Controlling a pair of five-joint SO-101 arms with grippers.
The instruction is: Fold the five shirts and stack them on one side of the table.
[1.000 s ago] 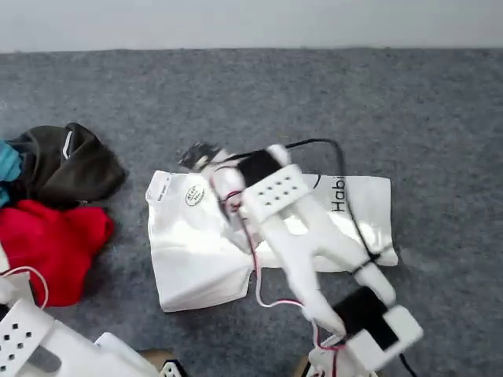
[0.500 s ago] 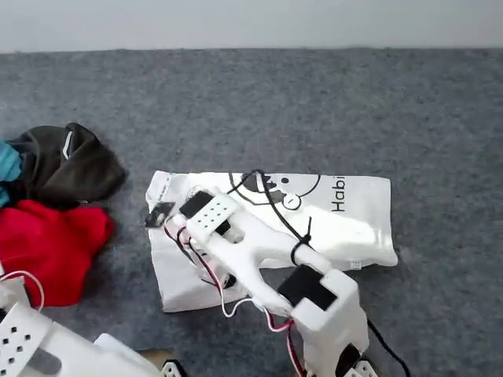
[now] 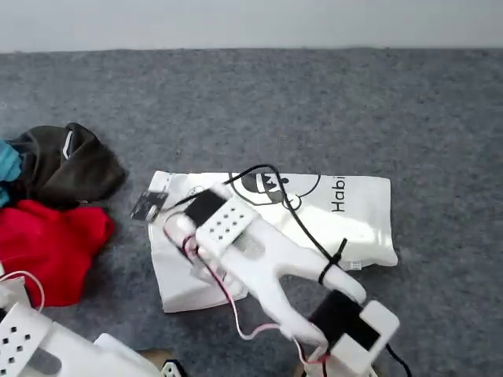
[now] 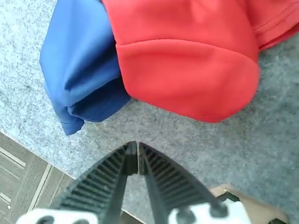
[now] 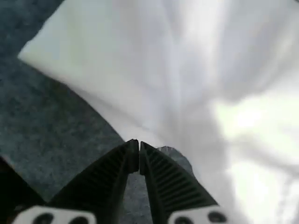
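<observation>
Grey, carpet-like cloth covers the table (image 3: 330, 102). The white shirt (image 3: 354, 212) lies near its middle, partly folded, with the print up and a flap still sticking out at the near left. The right arm (image 3: 267, 255) stretches across that shirt. Its jaws are pressed together with nothing between them, and their tips sit over the shirt's near edge, by the notch beside that flap.

The left arm (image 3: 23, 338) sits at the table's near corner, its jaws also closed and empty. Below it the red shirt (image 4: 187, 56) and the blue shirt (image 4: 74, 70) lie crumpled and touching. A dark shirt (image 3: 63, 161) is bunched just beyond the red one.

The fold looks loose along its near edge. If the closed jaws or the arm's dangling wires drag over the cloth, the layers could slide apart. A pinch that takes only the top layer could pull the fold open.

All the shirts rest straight on the table, not in any container.
</observation>
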